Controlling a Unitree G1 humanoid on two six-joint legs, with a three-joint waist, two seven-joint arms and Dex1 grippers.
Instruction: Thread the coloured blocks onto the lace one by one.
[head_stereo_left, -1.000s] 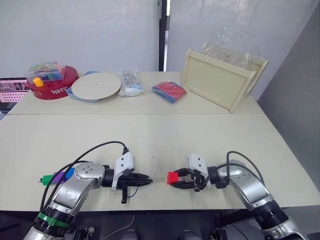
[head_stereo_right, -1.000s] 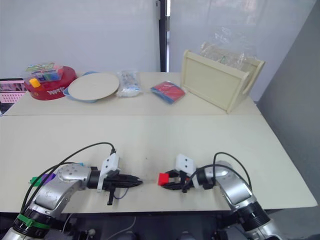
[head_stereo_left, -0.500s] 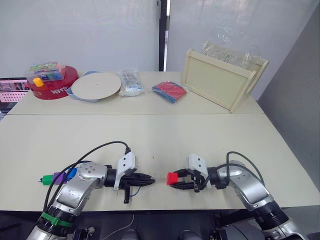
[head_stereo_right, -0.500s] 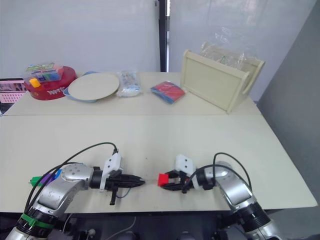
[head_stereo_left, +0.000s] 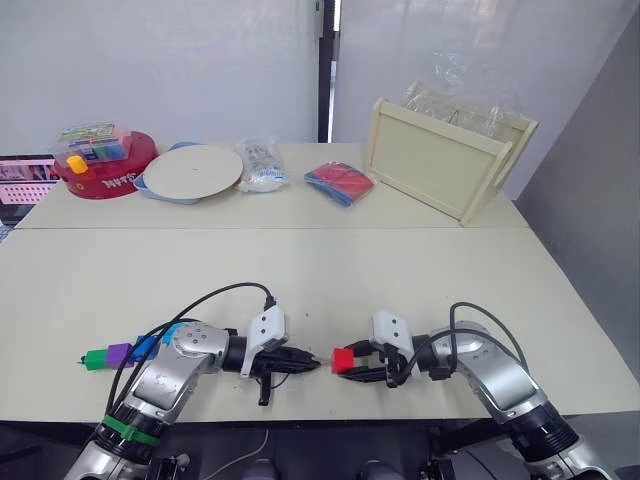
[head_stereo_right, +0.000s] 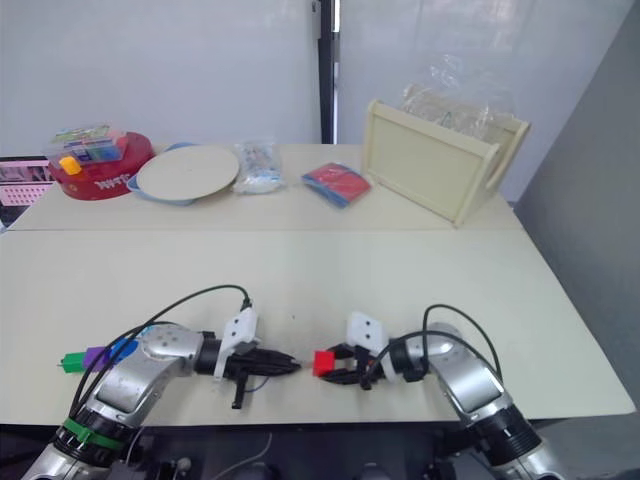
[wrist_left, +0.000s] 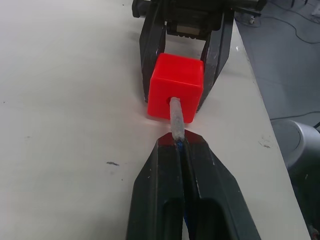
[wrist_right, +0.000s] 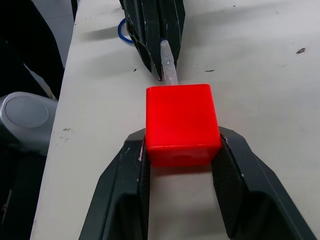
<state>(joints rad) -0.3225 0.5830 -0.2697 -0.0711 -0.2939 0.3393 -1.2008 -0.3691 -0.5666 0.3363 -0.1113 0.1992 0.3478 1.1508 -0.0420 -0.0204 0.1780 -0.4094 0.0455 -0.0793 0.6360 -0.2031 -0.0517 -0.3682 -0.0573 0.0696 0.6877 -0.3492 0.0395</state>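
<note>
My right gripper (head_stereo_left: 347, 367) is shut on a red block (head_stereo_left: 343, 360), held just above the table near its front edge. From the left, my left gripper (head_stereo_left: 312, 364) is shut on the lace, whose pale stiff tip (wrist_left: 176, 117) enters the hole in the red block (wrist_left: 176, 90). In the right wrist view the tip (wrist_right: 167, 62) touches the block's far face (wrist_right: 182, 122). A loop of the dark-blue lace (wrist_right: 125, 37) lies behind the left fingers. Green (head_stereo_left: 95, 358), purple (head_stereo_left: 119, 353) and blue (head_stereo_left: 143, 347) blocks sit in a row beside the left arm.
At the far side of the table stand a red round tub (head_stereo_left: 100, 172), a round plate (head_stereo_left: 190, 172), a clear plastic bag (head_stereo_left: 262, 165), a red and blue packet (head_stereo_left: 338, 182) and a wooden tray (head_stereo_left: 445, 160). The table's front edge (head_stereo_left: 320, 412) runs just below both grippers.
My left gripper has moved right with the lace until its tip reaches the red block. The right gripper has shifted slightly left with the block.
</note>
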